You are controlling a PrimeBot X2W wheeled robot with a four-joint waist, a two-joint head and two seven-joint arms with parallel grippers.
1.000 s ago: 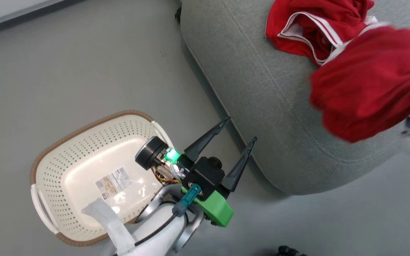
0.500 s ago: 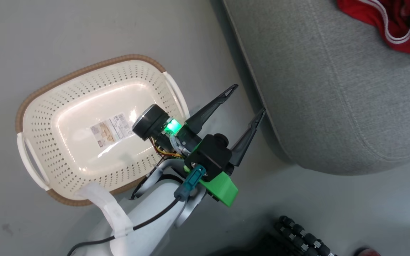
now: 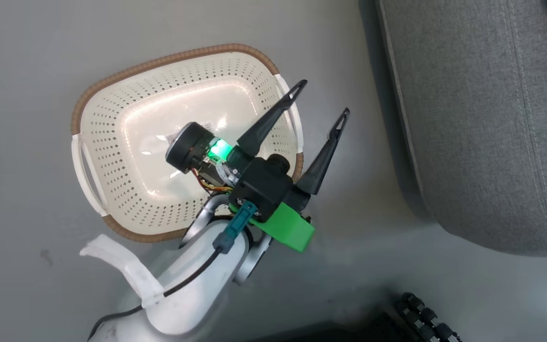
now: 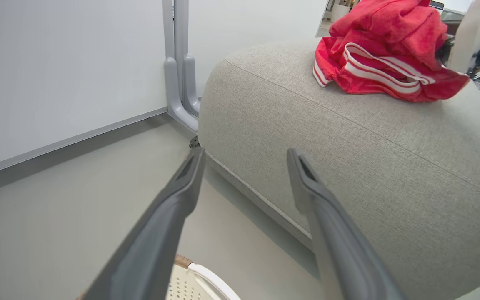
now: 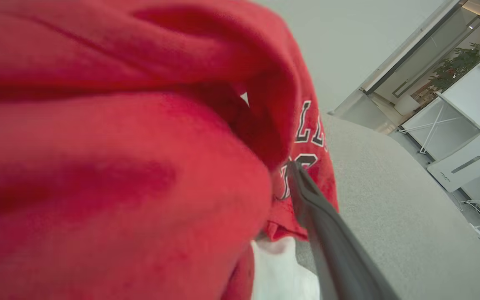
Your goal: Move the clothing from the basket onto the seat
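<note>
Now the basket [image 3: 169, 59] sits empty on the floor [image 3: 26, 57] beside the seat [image 3: 468, 118]. The left gripper [image 3: 323, 99] hangs over its seat-side rim w/ fingers spread wide and nothing between them; can't tell whether it's idle or still moving. The clothing [image 4: 381, 54] lies heaped on the seat top; 1 red piece drapes over the right gripper [image 5: 248, 179], hiding all but 1 finger [image 5: 327, 246], but it is open; can't tell whether it grips the cloth.

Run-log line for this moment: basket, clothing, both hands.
basket: no clothing inside | clothing: heaped on seat | left hand: open, by basket's rim | right hand: draped in clothing, open, grip unclear
</note>
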